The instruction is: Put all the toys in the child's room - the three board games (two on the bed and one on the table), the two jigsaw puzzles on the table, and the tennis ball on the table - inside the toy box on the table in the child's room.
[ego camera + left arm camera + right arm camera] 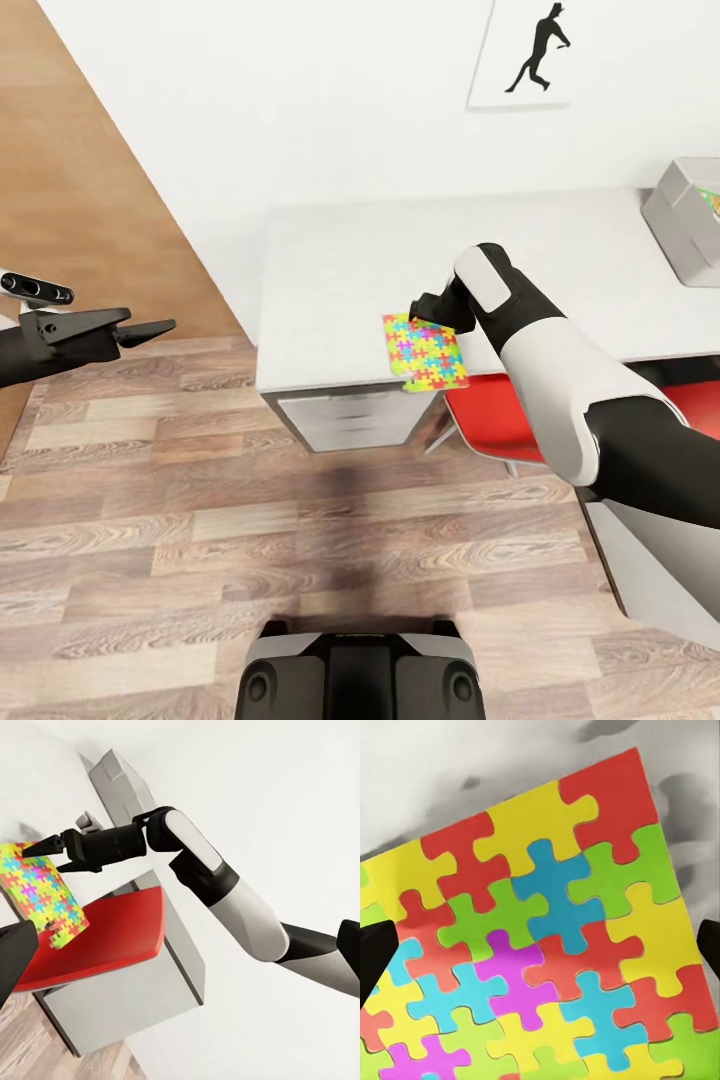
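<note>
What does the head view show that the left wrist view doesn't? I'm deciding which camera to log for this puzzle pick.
Head view alone: the left gripper out over the wood floor, the silhouette print and the toy box at the table's far end. Left wrist view alone: the puzzle seen edge-on, overhanging the red chair. Both: the right gripper at the jigsaw puzzle on the table.

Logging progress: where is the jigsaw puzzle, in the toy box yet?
Out. The jigsaw puzzle overhangs the table's front edge by the right gripper; the toy box sits apart.
</note>
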`<state>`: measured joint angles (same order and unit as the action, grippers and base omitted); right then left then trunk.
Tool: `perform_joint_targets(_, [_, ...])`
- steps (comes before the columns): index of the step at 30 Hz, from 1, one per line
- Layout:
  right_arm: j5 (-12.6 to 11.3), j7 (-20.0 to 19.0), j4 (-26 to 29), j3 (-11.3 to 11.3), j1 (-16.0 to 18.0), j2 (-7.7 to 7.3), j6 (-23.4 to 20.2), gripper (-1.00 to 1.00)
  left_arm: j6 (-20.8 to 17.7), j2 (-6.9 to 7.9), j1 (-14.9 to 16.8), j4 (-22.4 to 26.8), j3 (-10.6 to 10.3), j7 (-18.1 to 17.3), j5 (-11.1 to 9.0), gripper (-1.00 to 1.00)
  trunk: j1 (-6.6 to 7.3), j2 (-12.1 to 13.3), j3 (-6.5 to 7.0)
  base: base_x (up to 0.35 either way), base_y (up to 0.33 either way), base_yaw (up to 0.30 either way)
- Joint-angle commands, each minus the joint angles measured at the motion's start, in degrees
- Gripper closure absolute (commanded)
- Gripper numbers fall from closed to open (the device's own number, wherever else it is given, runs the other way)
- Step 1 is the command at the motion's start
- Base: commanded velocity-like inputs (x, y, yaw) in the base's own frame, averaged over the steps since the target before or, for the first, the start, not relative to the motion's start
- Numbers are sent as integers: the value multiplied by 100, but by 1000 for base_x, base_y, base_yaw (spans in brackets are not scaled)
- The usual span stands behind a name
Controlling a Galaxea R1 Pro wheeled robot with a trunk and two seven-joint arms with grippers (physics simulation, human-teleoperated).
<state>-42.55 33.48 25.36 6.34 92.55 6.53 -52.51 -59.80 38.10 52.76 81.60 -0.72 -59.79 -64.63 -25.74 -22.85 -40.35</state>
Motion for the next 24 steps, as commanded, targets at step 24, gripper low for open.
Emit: perform_joint_targets(24, [-104,47,-189,34,0,-3,-13,-100,-20,4,6,-1,-1,-16,-6,-100,-4,-7,-8,-54,3,0])
